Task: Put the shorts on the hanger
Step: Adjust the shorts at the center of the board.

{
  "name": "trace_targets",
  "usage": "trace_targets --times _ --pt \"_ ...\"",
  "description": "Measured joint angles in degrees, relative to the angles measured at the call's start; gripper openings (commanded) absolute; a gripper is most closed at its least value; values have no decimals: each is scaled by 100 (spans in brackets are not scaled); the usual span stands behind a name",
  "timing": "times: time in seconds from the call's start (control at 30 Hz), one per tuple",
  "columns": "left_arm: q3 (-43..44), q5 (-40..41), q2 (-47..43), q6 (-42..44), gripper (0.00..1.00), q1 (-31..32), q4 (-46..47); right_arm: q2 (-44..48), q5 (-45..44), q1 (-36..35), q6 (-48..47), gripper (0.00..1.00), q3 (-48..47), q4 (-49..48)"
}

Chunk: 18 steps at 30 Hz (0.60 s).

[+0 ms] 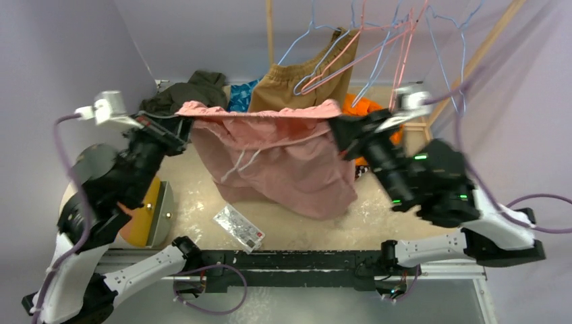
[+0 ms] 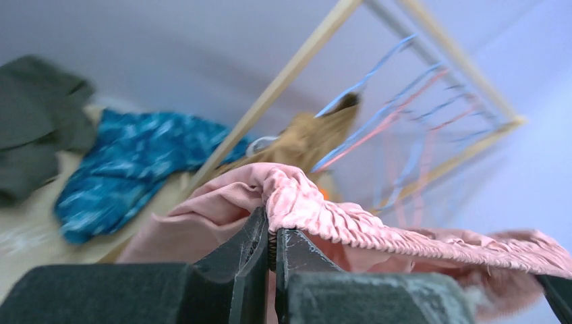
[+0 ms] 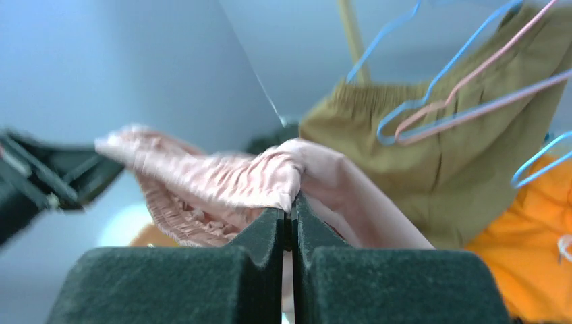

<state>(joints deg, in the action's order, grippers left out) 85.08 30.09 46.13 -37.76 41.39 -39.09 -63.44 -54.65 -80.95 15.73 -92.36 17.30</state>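
The dusty-pink shorts point(image 1: 276, 155) hang in the air over the table, stretched out by the gathered waistband between both grippers. My left gripper point(image 1: 181, 128) is shut on the waistband's left end point(image 2: 297, 196), fingertips point(image 2: 260, 229) pinched on the fabric. My right gripper point(image 1: 339, 131) is shut on the right end point(image 3: 270, 179). The legs and drawstring dangle above the tabletop. Behind and above, a light-blue wire hanger point(image 1: 297, 86) hangs on the rack among several others, seen in the right wrist view as a blue hanger point(image 3: 380, 133).
Tan-brown shorts point(image 1: 303, 84) hang on the rack behind. Pink wire hangers point(image 1: 357, 57) hang beside the blue ones. An orange garment point(image 1: 361, 106), a dark green garment point(image 1: 185, 91) and blue patterned cloth point(image 1: 239, 94) lie at the back. A plastic packet point(image 1: 237, 226) lies near front.
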Motion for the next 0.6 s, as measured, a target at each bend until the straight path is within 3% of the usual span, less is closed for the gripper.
trace_targets --times 0.17,0.4,0.5,0.6 --pt "-118 -514 -581 -111 0 42 529 365 -155 -2 -726 0 -164 -863" --pt "-575 -363 -511 -164 0 37 -57 -487 -776 42 -1123 0 540 -533" --pt "-111 -304 -107 0 0 31 -289 -673 -863 72 -1919 0 538 -898" --pt "1093 -243 625 251 0 26 -245 -658 -841 87 -2623 0 33 -1506"
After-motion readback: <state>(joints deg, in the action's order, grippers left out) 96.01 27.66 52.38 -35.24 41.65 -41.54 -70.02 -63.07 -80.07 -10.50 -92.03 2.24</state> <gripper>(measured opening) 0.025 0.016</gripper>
